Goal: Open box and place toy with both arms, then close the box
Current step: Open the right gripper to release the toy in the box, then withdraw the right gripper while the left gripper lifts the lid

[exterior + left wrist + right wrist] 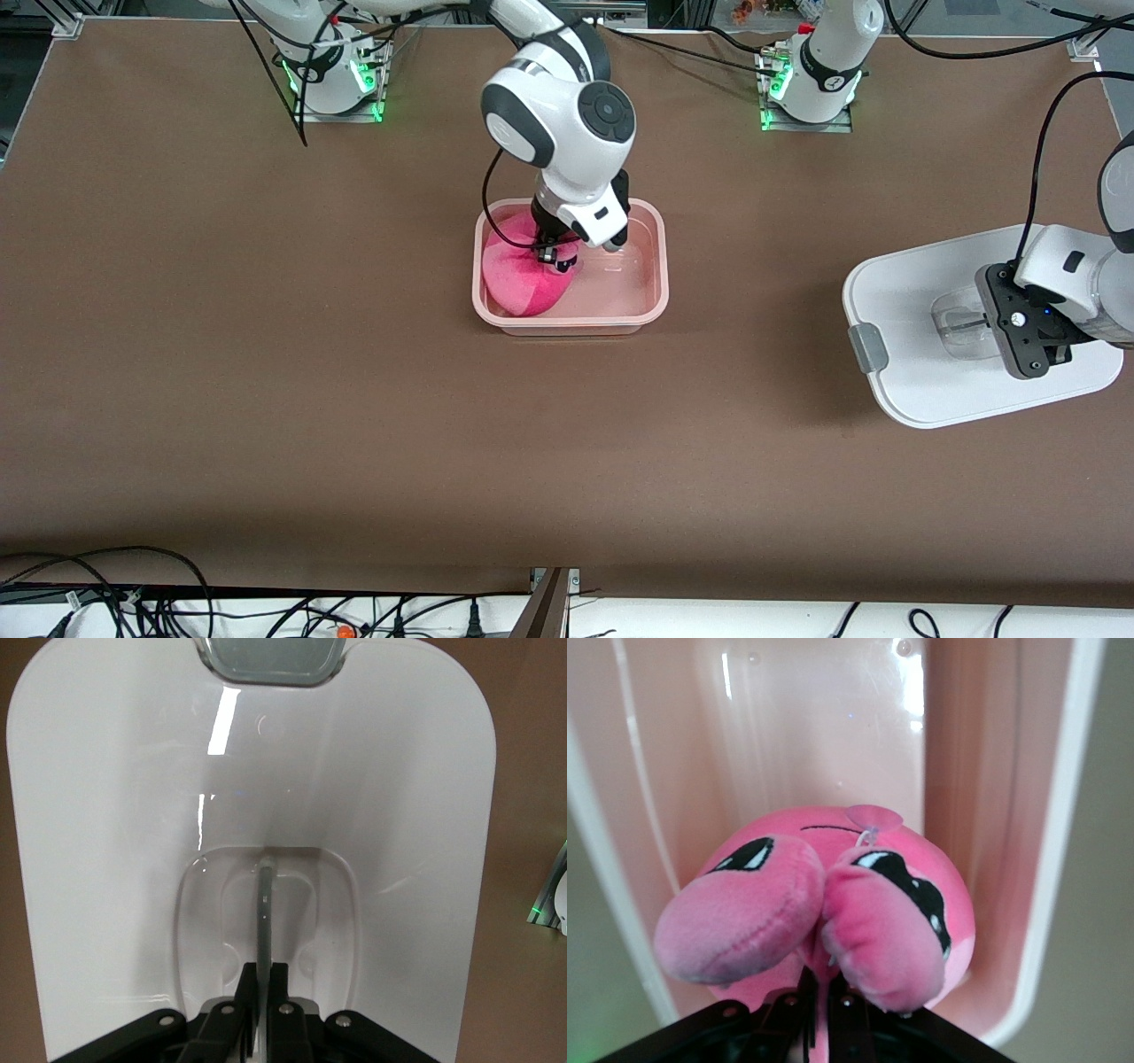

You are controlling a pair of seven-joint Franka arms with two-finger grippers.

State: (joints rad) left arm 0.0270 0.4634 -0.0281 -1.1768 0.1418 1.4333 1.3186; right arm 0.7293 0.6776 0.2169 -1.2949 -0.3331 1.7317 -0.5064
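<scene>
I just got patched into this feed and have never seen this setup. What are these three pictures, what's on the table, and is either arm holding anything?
These are two robot arms at a brown table. The wide picture looks down from a high camera facing them; the other two come from cameras on each arm's wrist.

The open pinkish box sits mid-table. The right gripper is above it, shut on the pink plush toy; its wrist view shows the toy's face against the box wall.

The white lid is off the box, toward the left arm's end of the table. The left gripper is shut on its clear handle. The lid is lifted off the table.
</scene>
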